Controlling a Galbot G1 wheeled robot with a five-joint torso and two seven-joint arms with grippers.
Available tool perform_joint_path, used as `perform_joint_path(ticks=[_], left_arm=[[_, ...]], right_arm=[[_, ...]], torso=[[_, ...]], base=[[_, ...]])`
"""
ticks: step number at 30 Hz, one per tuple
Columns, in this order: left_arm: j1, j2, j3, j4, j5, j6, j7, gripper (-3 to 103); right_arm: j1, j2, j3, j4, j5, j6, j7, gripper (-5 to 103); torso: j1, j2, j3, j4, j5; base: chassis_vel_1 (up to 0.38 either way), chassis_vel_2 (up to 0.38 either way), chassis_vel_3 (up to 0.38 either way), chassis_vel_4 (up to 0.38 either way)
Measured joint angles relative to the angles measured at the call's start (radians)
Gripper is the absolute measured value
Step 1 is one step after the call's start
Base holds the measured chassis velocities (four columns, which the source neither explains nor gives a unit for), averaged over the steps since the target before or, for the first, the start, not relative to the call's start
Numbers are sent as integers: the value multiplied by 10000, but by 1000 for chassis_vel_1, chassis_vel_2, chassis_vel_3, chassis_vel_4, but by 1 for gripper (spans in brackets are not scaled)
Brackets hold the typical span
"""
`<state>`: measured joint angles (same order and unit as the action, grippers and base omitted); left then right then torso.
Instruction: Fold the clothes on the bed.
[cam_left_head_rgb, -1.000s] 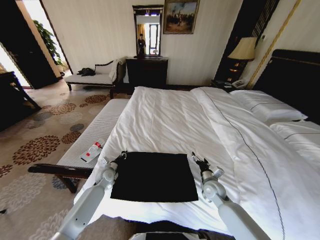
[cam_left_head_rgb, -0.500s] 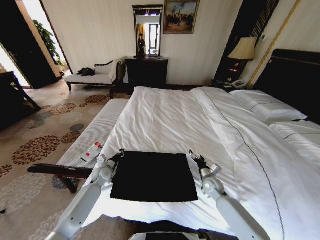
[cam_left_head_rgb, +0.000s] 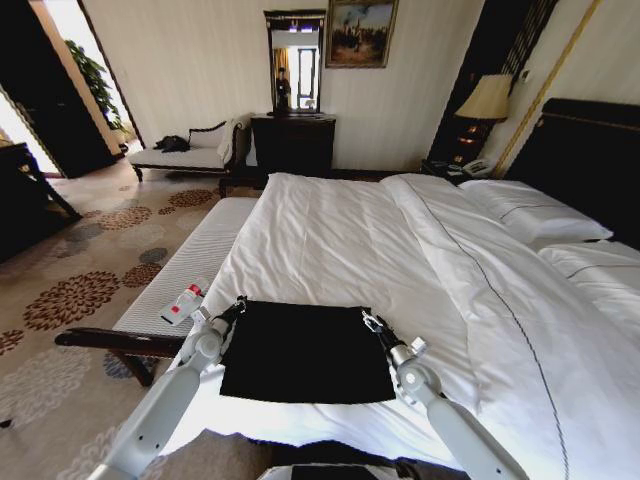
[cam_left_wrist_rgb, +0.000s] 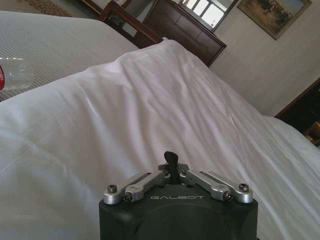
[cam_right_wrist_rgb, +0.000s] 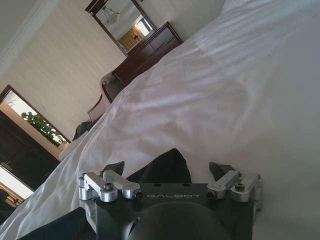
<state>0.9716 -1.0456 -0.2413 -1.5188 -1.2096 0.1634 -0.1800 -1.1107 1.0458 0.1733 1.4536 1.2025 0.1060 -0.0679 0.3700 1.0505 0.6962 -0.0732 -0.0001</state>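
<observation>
The clothes (cam_left_head_rgb: 305, 352), a black shirt, lie as a flat rectangle on the white bed (cam_left_head_rgb: 340, 230) near its foot. My left gripper (cam_left_head_rgb: 238, 304) sits at the shirt's far left corner, shut on that corner; in the left wrist view its fingertips (cam_left_wrist_rgb: 171, 159) are pressed together over the white duvet. My right gripper (cam_left_head_rgb: 369, 320) is at the far right corner and stands open. In the right wrist view the black cloth (cam_right_wrist_rgb: 162, 167) lies between its spread fingers (cam_right_wrist_rgb: 114, 168).
A striped bench (cam_left_head_rgb: 190, 270) with a bottle (cam_left_head_rgb: 183, 301) on it runs along the bed's left side. Pillows (cam_left_head_rgb: 535, 210) and a dark headboard (cam_left_head_rgb: 590, 150) are at the right. A dresser (cam_left_head_rgb: 293, 143), a chaise (cam_left_head_rgb: 190, 155) and patterned carpet lie beyond.
My right gripper has moved left and forward onto the shirt's far right corner. The left gripper and the far left corner have stayed in about the same place.
</observation>
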Motion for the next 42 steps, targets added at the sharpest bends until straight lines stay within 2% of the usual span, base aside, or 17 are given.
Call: perform_joint_path(ticks=[2,4,7,10,12,13,16,17,21,23,26,30,32,33,37,38,42], left_arm=[[11,13,-28,-19,-10,3,-1,2],[15,13,-42,-26,-12,4,-1,2],[21,9,-61,-29,-13,4,-2,2],[22,3,-65,-30,-13,4,-2,2],[24,-2,-68,-35,-14,5,-4,2],[24,-2,-68,-35,-14,5,-4,2],[23,-6,-85,-50,-28,4,-4,2],[23,-6,-85,-50,-28,4,-4,2],[25,-12,-143,-114,-42,4,-8,2],[31,-13,-174,-145,-52,4,-9,2],[59,-6,-320,-345,-173,17,-42,2],[150,72,-586,-912,-450,76,-108,2],[303,162,-898,-1737,-806,94,-136,2],[303,162,-898,-1737,-806,94,-136,2],[717,273,-1532,-3446,-1319,41,-143,2],[717,273,-1532,-3446,-1319,41,-143,2],[1093,375,-2296,-4701,-1665,-83,-80,2]], right_arm=[[66,3,-48,-96,5,-41,-79,87],[104,10,-73,-134,22,-59,-114,87],[308,84,-187,-293,97,-99,-177,71],[398,130,-234,-358,126,-110,-180,65],[469,174,-284,-408,160,-113,-190,54],[469,174,-284,-408,160,-113,-190,54],[499,201,-302,-441,187,-81,-303,38],[499,201,-302,-441,187,-81,-303,38],[504,196,-244,-408,243,49,-461,16],[497,181,-212,-360,259,98,-484,16],[402,108,-57,-21,322,337,-492,3],[226,-65,184,681,371,695,-454,2],[-14,-316,507,1753,629,1021,-420,2],[-14,-316,507,1753,629,1021,-420,2],[-621,-701,1141,3666,1080,1446,-626,2],[-621,-701,1141,3666,1080,1446,-626,2],[-1186,-817,1859,4934,1307,1649,-761,2]], torso=[[0,0,-1,0,0],[0,0,-1,0,0],[1,-1,0,0,1],[0,0,0,1,2],[0,0,0,1,1],[0,0,0,1,1],[0,-1,0,1,2],[0,-1,0,1,2],[0,-1,0,1,2],[0,-1,0,1,2],[0,-1,0,1,2],[0,-1,0,2,2],[1,0,-1,2,3],[1,0,-1,2,3],[0,0,-1,1,1],[0,0,-1,1,1],[-2,0,-2,0,3]], base=[[0,0,0,0],[0,0,0,0],[0,0,0,0],[0,0,0,0],[0,0,0,0],[0,0,0,0],[0,0,0,0],[0,0,0,0],[0,0,0,0],[0,0,0,0],[0,0,0,0],[0,0,0,0],[0,0,0,0],[0,0,0,0],[0,0,0,0],[0,0,0,0],[0,0,0,0]])
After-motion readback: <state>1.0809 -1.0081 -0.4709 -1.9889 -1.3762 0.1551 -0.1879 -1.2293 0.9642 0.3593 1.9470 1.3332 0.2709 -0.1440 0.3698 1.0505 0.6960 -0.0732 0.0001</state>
